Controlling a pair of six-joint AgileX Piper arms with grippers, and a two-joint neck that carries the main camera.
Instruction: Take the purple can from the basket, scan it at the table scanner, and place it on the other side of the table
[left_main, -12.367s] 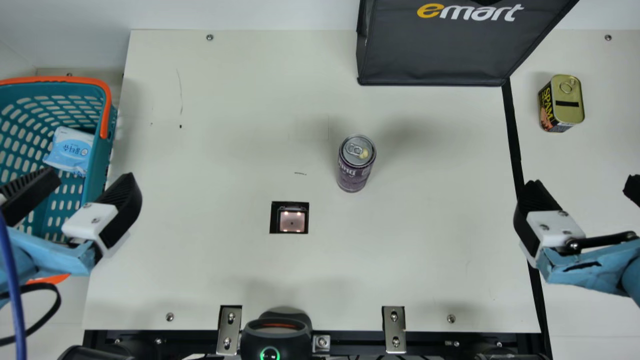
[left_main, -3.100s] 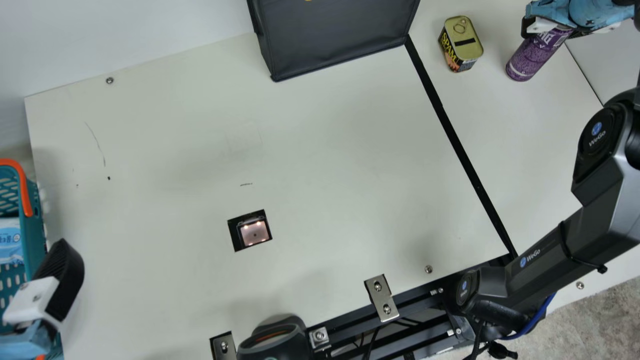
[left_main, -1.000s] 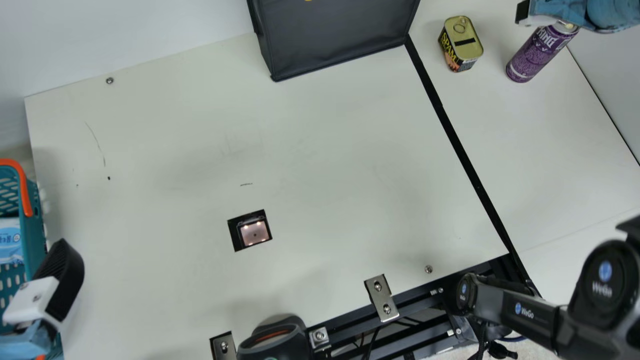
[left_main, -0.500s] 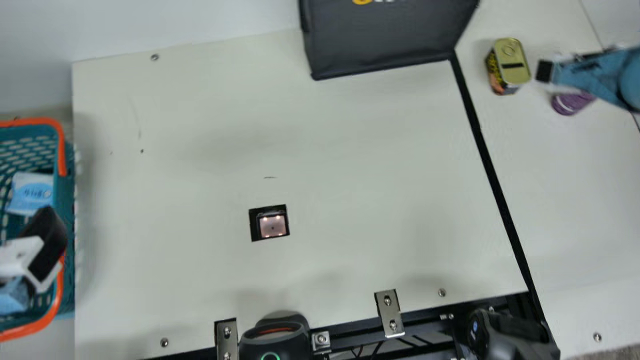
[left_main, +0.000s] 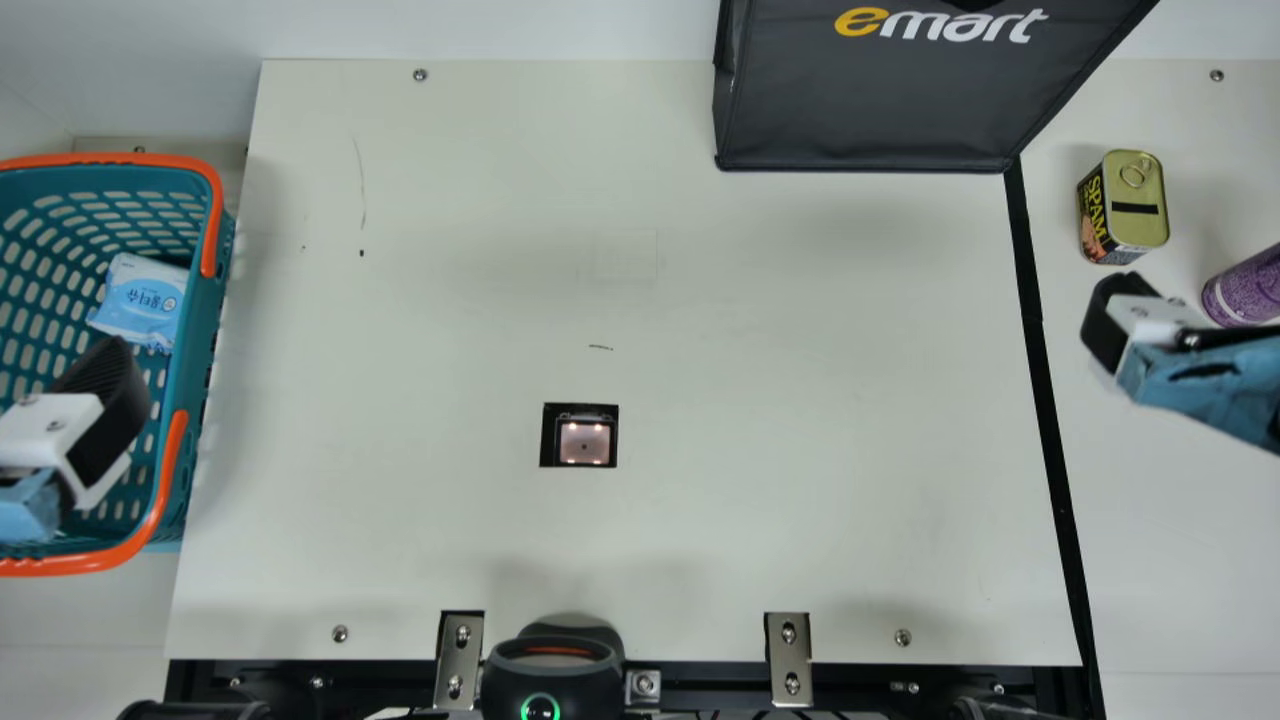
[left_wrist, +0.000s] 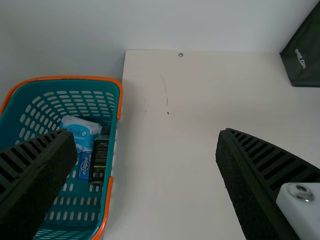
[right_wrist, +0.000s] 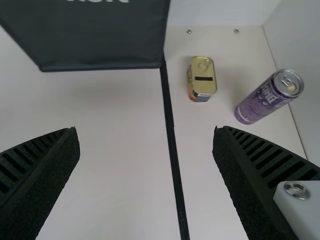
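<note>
The right end effector (right_wrist: 146, 134) is released: its two ribbed fingers stand wide apart in its wrist view with nothing between them, clear of the purple can (right_wrist: 270, 95). The can stands on the worktop (left_main: 800, 420) at the robot's right, beyond the black strip (left_main: 1040, 340), its pull-tab lid facing up (it appears to lean in the wrist view, most likely just the camera's angle). Near it, but apart, is a rectangular luncheon-meat tin (left_main: 1135, 208). Farther in across the worktop are the dark shopping bag (left_main: 870, 100) and the table scanner (left_main: 585, 440), lit within its black surround.

The left end effector (left_wrist: 146, 134) is likewise released and empty, by the teal basket (left_main: 192, 350), where a pack of wipes (left_main: 143, 300) lies.

With the can out of the basket and set down on the far side, I judge the task to be at its last step, the placing apparently done; whether the scan registered cannot be told from here. The next move calls for little: draw the right arm back to rest, fingers kept spread and clear of both can and tin, since a brush could tip the tall can. The left arm seems to need nothing.
</note>
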